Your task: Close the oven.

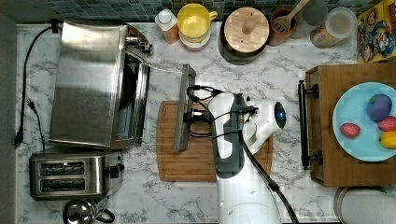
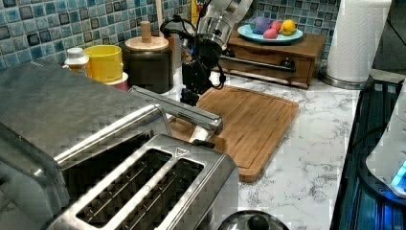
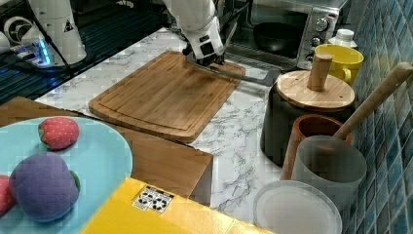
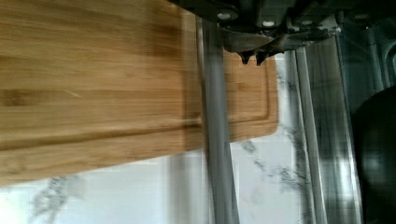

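Note:
The oven (image 1: pixel 88 84) is a large steel box at the top view's left, and its dark inside shows. Its glass door hangs open and lies nearly flat, reaching out over a wooden cutting board (image 1: pixel 201 163). The door's metal bar handle (image 1: pixel 183 109) runs along its outer edge. My gripper (image 1: pixel 190 115) points down right at that handle, on the side away from the oven. In the wrist view the fingertips (image 4: pixel 246 55) are pressed together beside the handle (image 4: pixel 217 140), and the gripper (image 4: pixel 252 58) holds nothing. In the left view the gripper (image 2: pixel 189 99) dips just behind the handle (image 2: pixel 191 112).
A two-slot toaster (image 1: pixel 70 175) stands beside the oven, with a kettle lid (image 1: pixel 79 212) near it. A yellow mug (image 1: pixel 194 21), a dark canister with a wooden lid (image 1: pixel 246 30) and jars line the back wall. A wooden drawer box (image 1: pixel 327 140) carries a blue plate (image 1: pixel 355 102) of toy fruit.

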Controlling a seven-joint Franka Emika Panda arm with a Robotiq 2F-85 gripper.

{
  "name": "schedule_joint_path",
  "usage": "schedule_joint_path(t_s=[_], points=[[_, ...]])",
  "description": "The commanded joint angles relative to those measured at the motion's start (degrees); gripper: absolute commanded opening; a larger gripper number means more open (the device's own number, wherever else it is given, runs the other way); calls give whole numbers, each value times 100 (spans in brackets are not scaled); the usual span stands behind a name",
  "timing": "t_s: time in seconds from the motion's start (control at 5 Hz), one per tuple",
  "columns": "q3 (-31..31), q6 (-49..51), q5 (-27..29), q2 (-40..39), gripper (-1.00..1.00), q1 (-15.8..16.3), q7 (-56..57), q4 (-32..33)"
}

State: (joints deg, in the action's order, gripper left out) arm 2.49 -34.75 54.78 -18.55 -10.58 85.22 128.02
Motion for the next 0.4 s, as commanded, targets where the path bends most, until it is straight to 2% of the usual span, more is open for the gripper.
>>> schedule_joint_path(t_s=[0.2, 0.4], points=[[960, -18, -862, 1300, -100, 1204, -1139, -612], [1083, -485, -1746, 1373, -100, 1401, -2191, -664]])
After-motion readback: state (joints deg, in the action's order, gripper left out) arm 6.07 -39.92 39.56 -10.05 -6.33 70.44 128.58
